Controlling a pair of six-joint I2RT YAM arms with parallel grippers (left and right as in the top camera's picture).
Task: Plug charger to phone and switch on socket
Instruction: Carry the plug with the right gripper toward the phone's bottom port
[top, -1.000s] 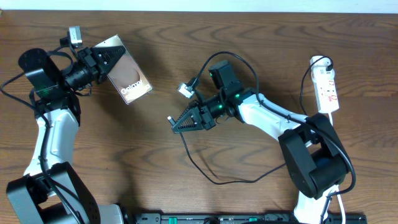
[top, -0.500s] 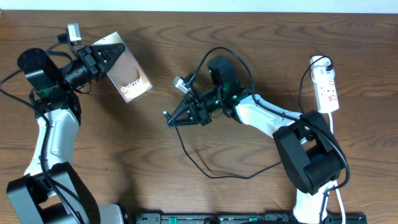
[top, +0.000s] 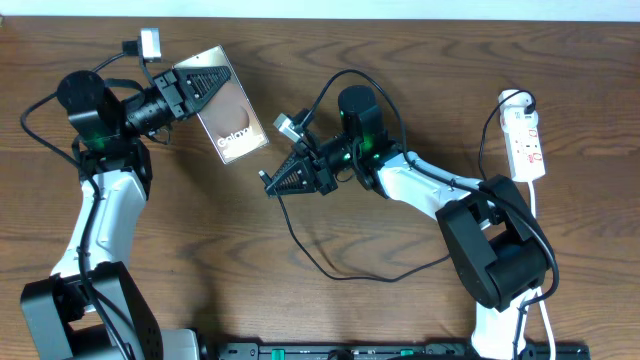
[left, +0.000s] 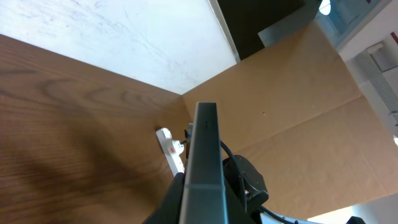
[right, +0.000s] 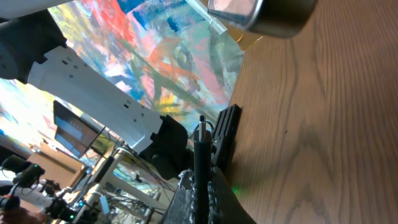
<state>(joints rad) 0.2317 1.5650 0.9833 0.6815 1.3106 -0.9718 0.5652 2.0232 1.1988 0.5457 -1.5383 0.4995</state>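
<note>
Now: phone in the left pincer, charger tip in the right

Overhead view: the left pincer (top: 200, 85) is clenched on one short end of the phone (top: 235, 125), which juts out toward the middle of the surface (top: 200, 250), its "Galaxy" lettering facing up. The right pincer (top: 272, 185) is clamped on the tip end of the charger (top: 330, 272). That tip sits just below and right of the phone's free end, near it but apart. The rest of the black cable hangs from the tip, then loops over the wood below the right arm. The socket (top: 527, 145) lies well apart at the right edge (its white cord (top: 537, 205) trails down past the arm's base).

Left wrist view: the phone (left: 204, 149) shows edge-on, rising straight out of the left pincer (left: 202, 208), whose fingers press on both faces. The socket (left: 169, 144) appears small, just left of the phone's edge.

Right wrist view: the right pincer (right: 200, 186) grips the charger (right: 200, 140), whose thin dark tip stands up between the fingers. A dark flat edge (right: 227, 134) lies close beyond the tip; whether it is the phone I cannot tell.
</note>
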